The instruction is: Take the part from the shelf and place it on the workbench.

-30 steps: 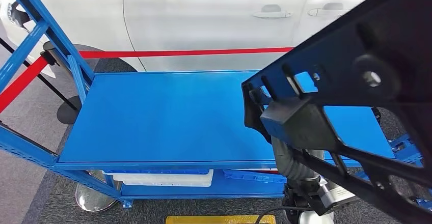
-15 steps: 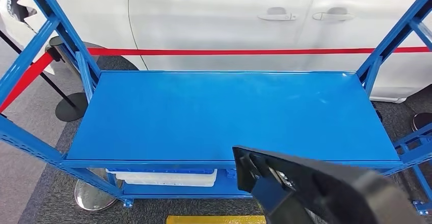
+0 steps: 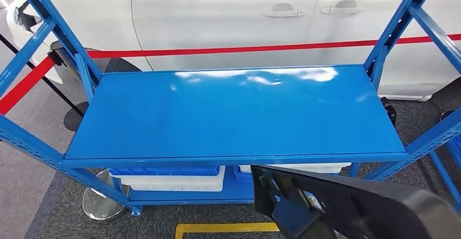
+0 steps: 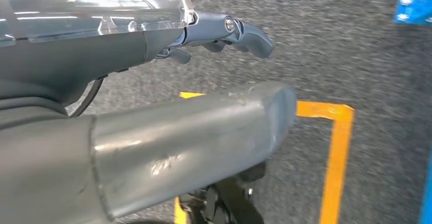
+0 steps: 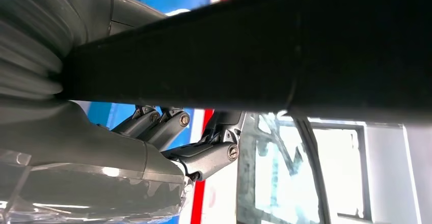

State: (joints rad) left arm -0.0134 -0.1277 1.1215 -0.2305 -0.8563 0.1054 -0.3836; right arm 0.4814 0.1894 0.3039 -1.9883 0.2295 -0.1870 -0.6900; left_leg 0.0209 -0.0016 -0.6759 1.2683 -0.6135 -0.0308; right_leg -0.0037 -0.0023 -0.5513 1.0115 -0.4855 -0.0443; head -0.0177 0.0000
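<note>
White bins (image 3: 171, 178) under blue shelf (image 3: 239, 114)

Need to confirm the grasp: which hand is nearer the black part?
Right. The right hand grips the black part, its fingers curled on the part's edge. The left hand hangs over the grey floor, holding nothing.
</note>
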